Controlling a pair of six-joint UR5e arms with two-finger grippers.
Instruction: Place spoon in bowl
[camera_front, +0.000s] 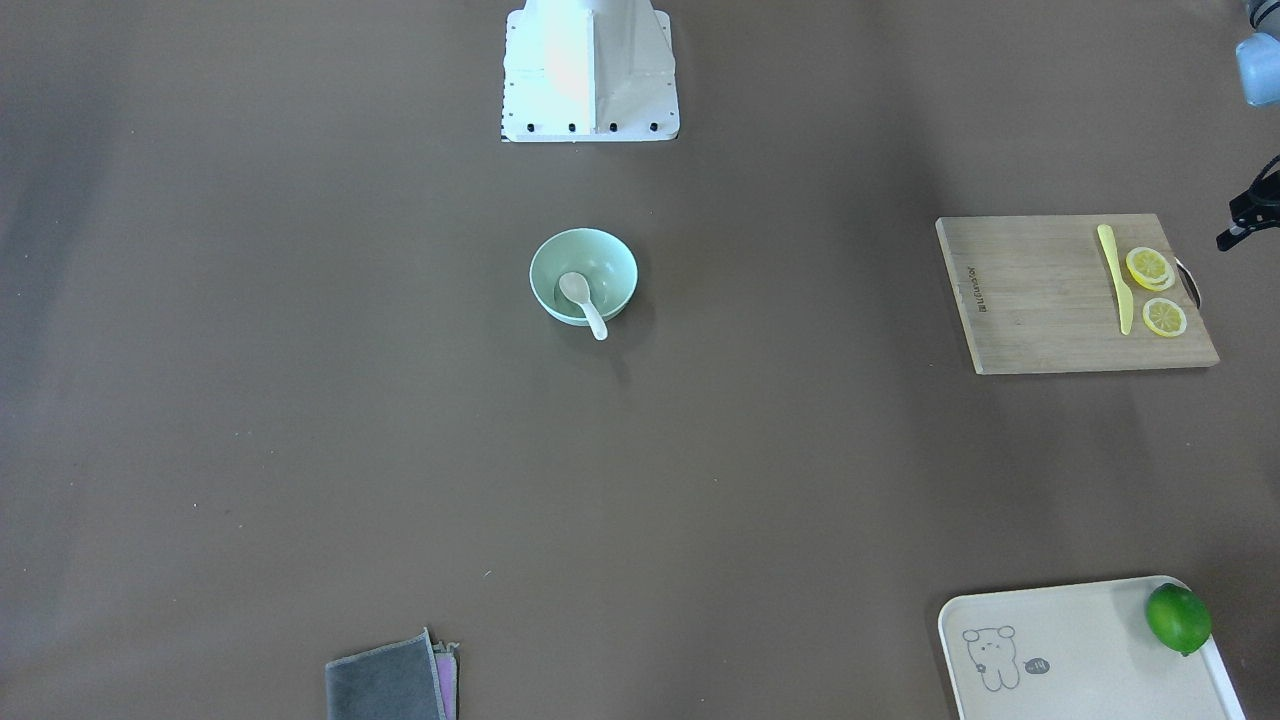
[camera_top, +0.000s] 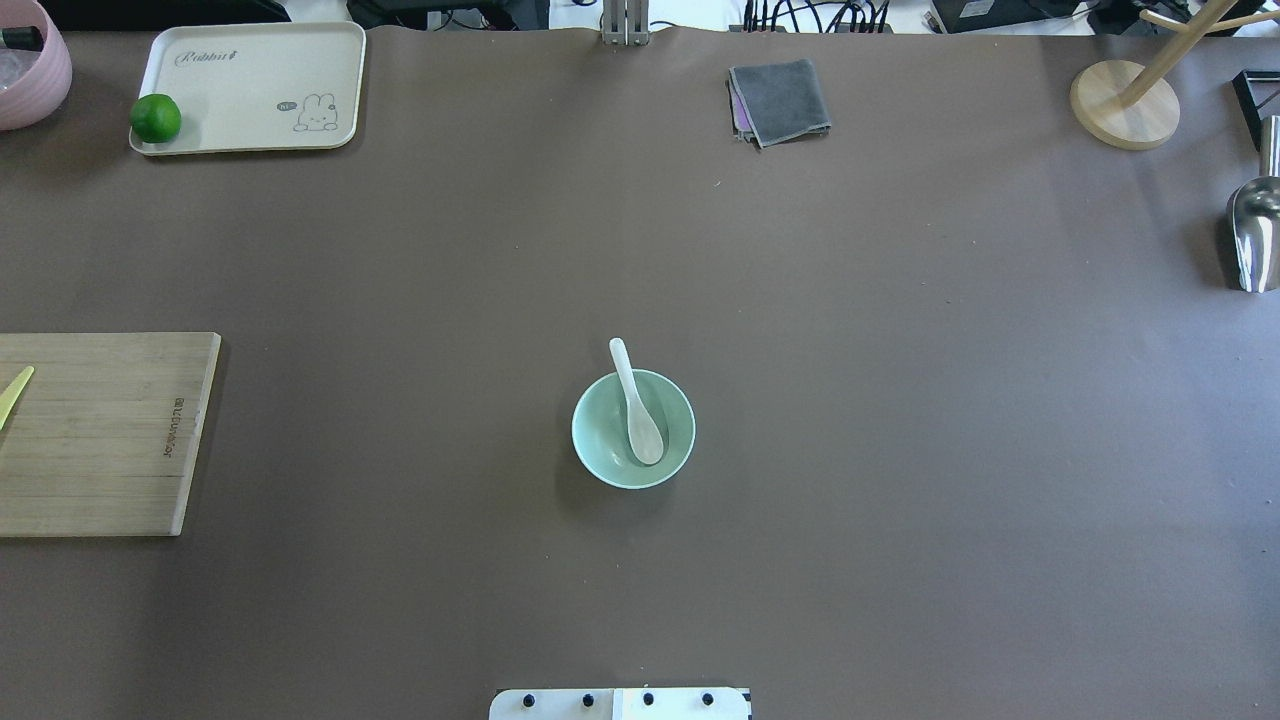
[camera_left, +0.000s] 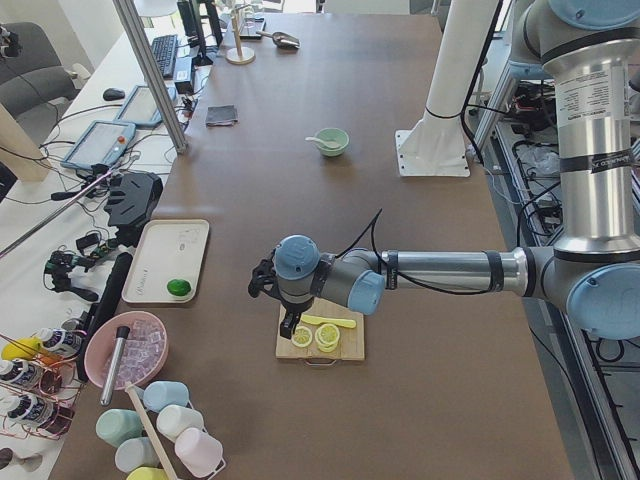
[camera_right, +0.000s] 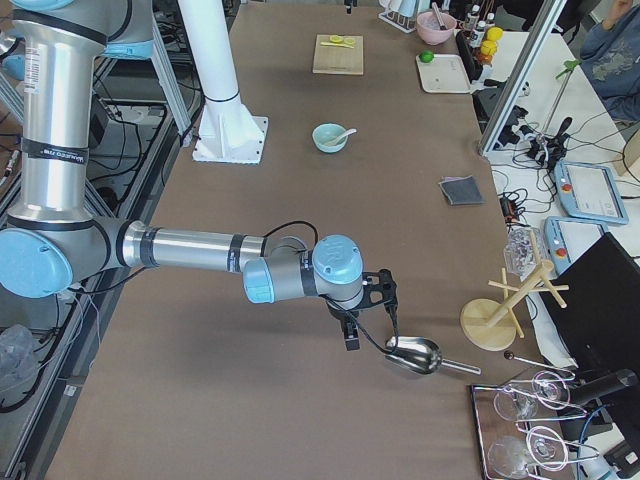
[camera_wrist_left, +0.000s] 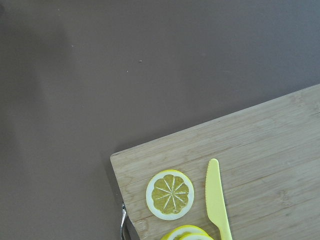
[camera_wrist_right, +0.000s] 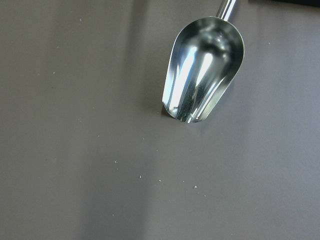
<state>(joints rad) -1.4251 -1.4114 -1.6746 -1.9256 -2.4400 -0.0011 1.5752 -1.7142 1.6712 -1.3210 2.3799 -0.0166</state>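
The brown bench carries the mint-green bowl near its middle. Seen from overhead, around that bowl lie the white robot base at 6 o'clock, a wooden cutting board at 9, a cream tray between 10 and 11, a folded grey cloth at 1, a round wooden stand at 2 and a metal scoop between 2 and 3.

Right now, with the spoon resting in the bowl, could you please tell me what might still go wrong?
1. The spoon has its handle out past the far rim of the bowl, so a bump could tip it out.
2. The left arm hangs well above the table by the cutting board, so a careless move might scatter the lemon slices or the yellow knife.
3. The right arm sits well above the metal scoop but could knock it if lowered.
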